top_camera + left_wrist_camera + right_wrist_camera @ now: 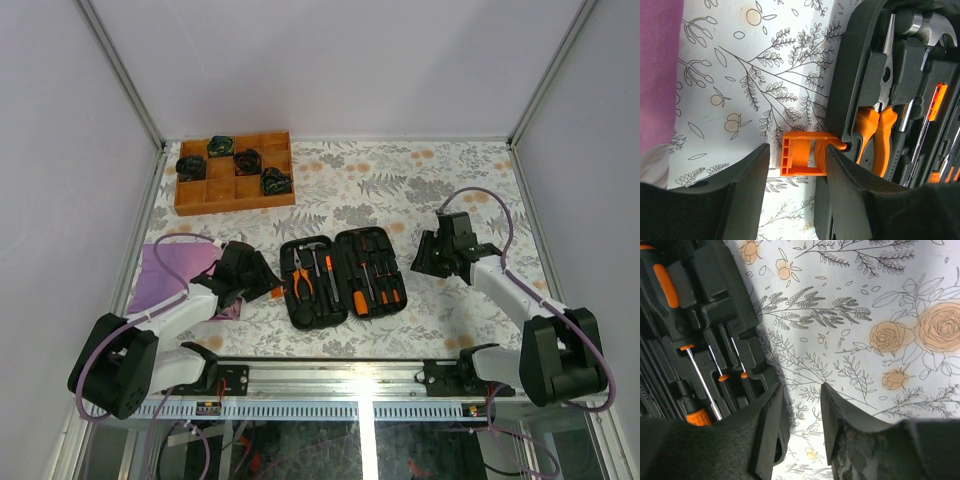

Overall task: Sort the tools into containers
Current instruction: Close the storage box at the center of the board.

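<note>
Left gripper [797, 150]: fingers apart, straddling the orange latch [800, 160] at the open case's [850, 75] 9 o'clock edge. Right gripper [801, 390]: fingers apart, holding nothing, at its 3 o'clock edge. Pliers [875, 125], hammer [925, 25] and screwdrivers [720, 385] lie slotted inside. Both arms bend low, reaching inward; the case sits mid-table.
</note>
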You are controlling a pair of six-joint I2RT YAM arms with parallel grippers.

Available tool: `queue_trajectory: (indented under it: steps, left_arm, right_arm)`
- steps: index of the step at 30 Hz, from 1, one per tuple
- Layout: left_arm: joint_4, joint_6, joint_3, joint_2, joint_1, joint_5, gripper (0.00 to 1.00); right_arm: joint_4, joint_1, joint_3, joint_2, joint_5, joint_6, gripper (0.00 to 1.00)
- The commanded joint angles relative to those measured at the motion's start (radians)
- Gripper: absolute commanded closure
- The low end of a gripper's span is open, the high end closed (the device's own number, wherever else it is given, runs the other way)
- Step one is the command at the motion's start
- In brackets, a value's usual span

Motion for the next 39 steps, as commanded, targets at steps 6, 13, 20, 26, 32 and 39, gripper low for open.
queue_trajectory:
  steps: [6, 13, 20, 26, 32, 39]
  left_arm:
    - [0.021, 0.026, -0.028, 0.036, -0.004, 0.039, 0.52]
    - [0.015, 0.031, -0.039, 0.026, -0.007, 0.041, 0.52]
    - [-0.002, 0.034, -0.046, 0.014, -0.007, 0.034, 0.55]
    - [0.001, 0.039, -0.044, 0.020, -0.009, 0.044, 0.57]
    - [0.024, 0.045, -0.045, 0.047, -0.012, 0.061, 0.55]
    - [0.039, 0.042, -0.032, 0.077, -0.041, 0.064, 0.51]
  right_arm:
    - [0.075, -0.005, 0.104, 0.185, -0.073, -0.059, 0.74]
    - [0.116, -0.007, 0.147, 0.310, -0.133, -0.079, 0.82]
    - [0.096, -0.008, 0.204, 0.402, -0.258, -0.096, 0.87]
    - [0.133, -0.007, 0.187, 0.413, -0.330, -0.069, 0.86]
    - [0.180, -0.008, 0.171, 0.424, -0.465, -0.069, 0.87]
    - [0.190, -0.008, 0.164, 0.376, -0.531, -0.070, 0.87]
